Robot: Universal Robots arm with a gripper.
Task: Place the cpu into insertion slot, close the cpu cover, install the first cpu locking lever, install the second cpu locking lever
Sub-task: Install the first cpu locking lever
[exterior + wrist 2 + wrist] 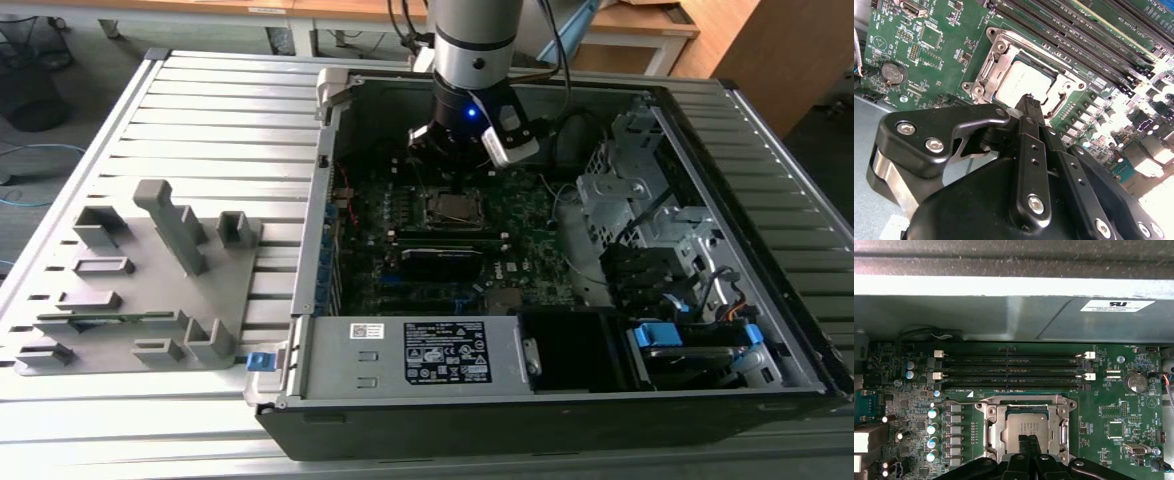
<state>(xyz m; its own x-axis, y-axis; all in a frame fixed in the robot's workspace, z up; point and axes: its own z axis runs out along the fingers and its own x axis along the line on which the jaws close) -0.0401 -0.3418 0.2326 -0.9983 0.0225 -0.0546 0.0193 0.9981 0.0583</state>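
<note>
exterior view: the power supply box [414, 352] lies nearest, against the near wall of the computer case [534, 420]. the gripper [461, 185] hangs inside, just above the insertion slot [454, 207], with the side walls well apart from it. second wrist view: fingers closed together, holding nothing, tips just over the cpu [1021, 82], which is flat, dull silver and seated within the cpu cover [999, 50]. first wrist view: memory slots [1011, 367] run between socket and case wall.

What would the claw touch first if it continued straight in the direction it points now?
Most likely the cpu, lying in the insertion slot: the claw points at its metal top. How much gap is left between them is unclear.
</note>
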